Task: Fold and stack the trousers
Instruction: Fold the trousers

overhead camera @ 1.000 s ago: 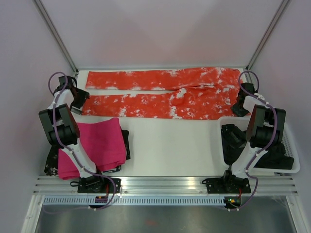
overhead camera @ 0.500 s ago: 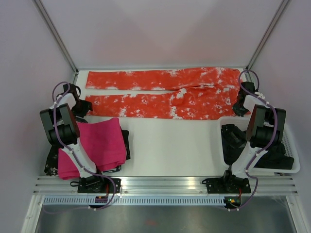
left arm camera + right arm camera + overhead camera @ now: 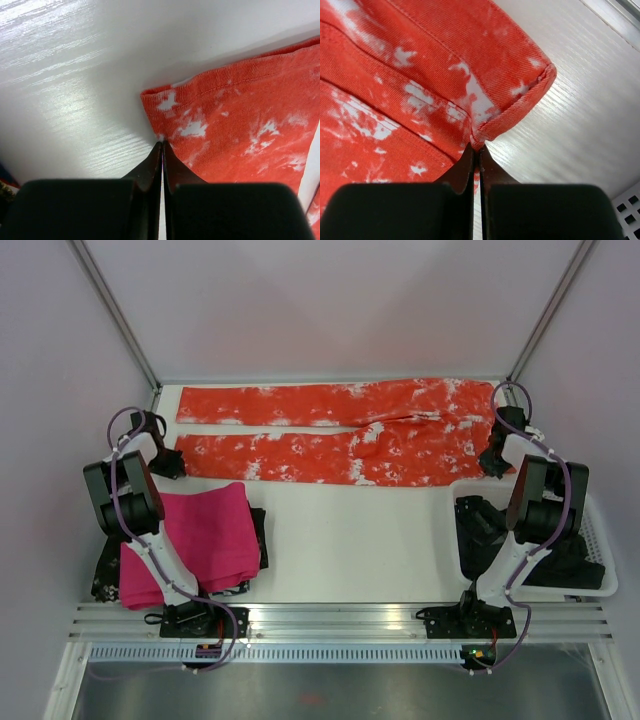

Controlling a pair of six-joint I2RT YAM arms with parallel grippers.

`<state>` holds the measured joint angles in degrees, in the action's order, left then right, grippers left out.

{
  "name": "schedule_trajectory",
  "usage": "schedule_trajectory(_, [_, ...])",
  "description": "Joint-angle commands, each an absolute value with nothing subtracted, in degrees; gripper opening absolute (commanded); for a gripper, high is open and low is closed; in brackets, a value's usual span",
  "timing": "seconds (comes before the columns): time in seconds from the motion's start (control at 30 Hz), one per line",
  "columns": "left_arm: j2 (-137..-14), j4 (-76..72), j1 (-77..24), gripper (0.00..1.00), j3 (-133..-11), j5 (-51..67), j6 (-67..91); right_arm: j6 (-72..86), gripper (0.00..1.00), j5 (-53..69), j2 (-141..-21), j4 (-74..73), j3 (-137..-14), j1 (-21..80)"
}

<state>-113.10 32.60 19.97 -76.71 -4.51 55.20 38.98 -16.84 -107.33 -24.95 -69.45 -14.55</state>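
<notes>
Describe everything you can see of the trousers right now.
The trousers are orange-red with white bleach-like blotches, in a finely ribbed cloth with stitched hems. They lie flat at full length across the far side of the white table, legs side by side pointing left, waist at the right. The left claw is shut on the near leg's hem corner, and the right claw is shut on the near waist corner.
</notes>
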Motion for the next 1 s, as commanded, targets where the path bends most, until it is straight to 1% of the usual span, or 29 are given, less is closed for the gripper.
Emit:
schedule_trajectory(0.0, [-112.6,28.9,20.0,0.02,-77.3,-8.6,53.5,35.4,0.00,-14.2,-104.7,-20.1,-72.4,-14.9])
schedule_trajectory(0.17, [-106.7,27.4,20.1,0.02,-81.1,-12.0,44.6,29.5,0.00,-12.0,-100.9,-17.0,-74.4,-14.6])
schedule_trajectory(0.27, [-103.7,26.5,20.1,0.02,-83.6,-12.5,41.7,28.6,0.00,-11.1,-98.0,-15.1,-75.1,-14.5])
schedule_trajectory(0.4, [-101.3,26.1,20.2,0.02,-85.5,-11.4,40.8,28.5,0.00,-9.5,-95.3,-14.9,-76.5,-14.4])
schedule_trajectory(0.6, [-99.3,26.9,20.1,0.02,-88.1,-10.6,39.7,27.4,0.00,-7.6,-94.7,-18.4,-80.0,-14.3])
schedule_trajectory(0.67, [-99.1,28.6,20.0,0.02,-89.3,-9.3,40.3,27.2,0.00,-6.6,-94.7,-19.2,-80.2,-14.2])
schedule_trajectory(0.7, [-99.4,31.3,20.1,0.04,-89.6,-8.4,40.8,27.2,0.00,-6.5,-94.8,-19.2,-79.6,-14.3])
schedule_trajectory(0.73, [-99.6,32.9,20.0,0.15,-89.7,-6.1,42.8,27.4,0.00,-6.6,-95.1,-19.2,-79.3,-14.2])
schedule_trajectory(0.77, [-99.8,33.6,20.0,0.29,-88.5,-4.4,43.2,28.1,0.00,-6.6,-95.3,-19.0,-78.8,-14.2])
schedule_trajectory(0.8, [-100.3,33.7,19.7,0.57,-87.2,-3.0,43.9,28.5,0.00,-6.3,-95.7,-18.9,-78.1,-14.2])
schedule_trajectory(0.83, [-100.6,33.7,19.3,0.68,-86.0,-1.8,45.7,28.9,0.00,-6.0,-96.1,-18.7,-77.9,-14.2])
schedule_trajectory(0.87, [-101.1,33.5,19.1,0.73,-83.2,-1.1,46.3,29.4,0.00,-5.7,-96.6,-18.5,-77.5,-14.2])
schedule_trajectory(0.9, [-102.4,34.0,19.0,0.75,-82.2,-0.9,47.3,29.7,0.00,-5.1,-97.4,-18.5,-77.5,-14.2])
schedule_trajectory(0.97, [-103.6,36.6,19.0,0.76,-80.4,-0.6,49.2,29.5,0.00,-4.9,-98.1,-19.0,-77.8,-14.1])
